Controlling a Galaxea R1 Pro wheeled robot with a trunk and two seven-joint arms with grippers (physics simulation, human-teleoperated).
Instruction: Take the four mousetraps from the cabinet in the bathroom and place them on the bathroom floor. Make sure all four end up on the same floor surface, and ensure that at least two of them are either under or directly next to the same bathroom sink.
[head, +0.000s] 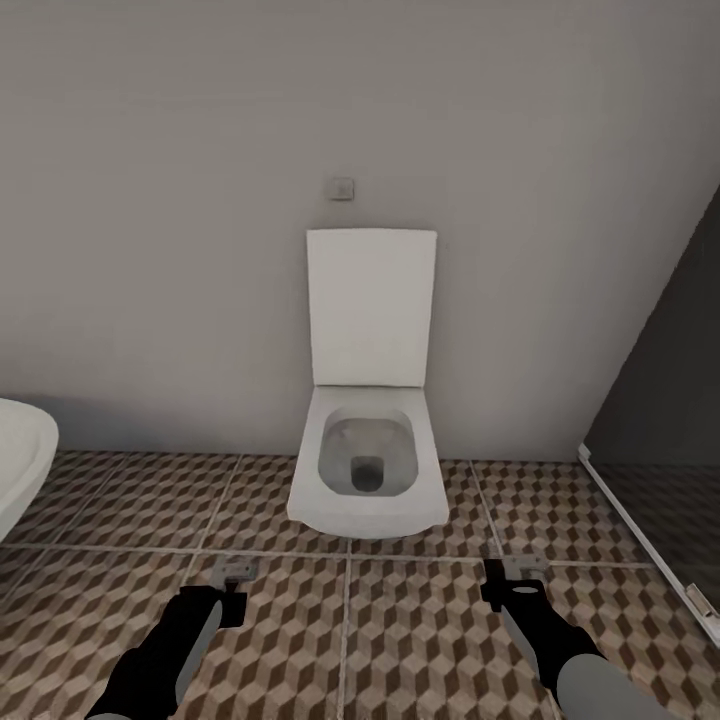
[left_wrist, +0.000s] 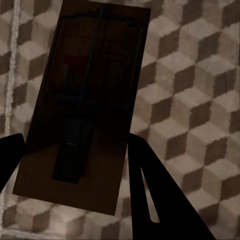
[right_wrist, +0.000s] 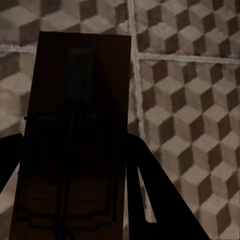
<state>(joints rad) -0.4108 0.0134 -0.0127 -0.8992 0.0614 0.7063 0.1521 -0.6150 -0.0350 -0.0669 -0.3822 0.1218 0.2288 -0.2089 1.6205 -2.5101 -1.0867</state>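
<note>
Left gripper (head: 232, 578) and right gripper (head: 512, 578) each clamp a trap (left_wrist: 85, 107) (right_wrist: 75, 135) above the floor (head: 420, 640), toilet (head: 368, 470) at 12 o'clock; risk: dropping them here, away from the sink.

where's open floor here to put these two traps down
Bare bathroom floor runs between the left tool and right tool, in front of the toilet. More lies right of the toilet, toward the dark partition. Tighter at far left, by a white fixture's edge. Each tool holds a mousetrap.
</note>
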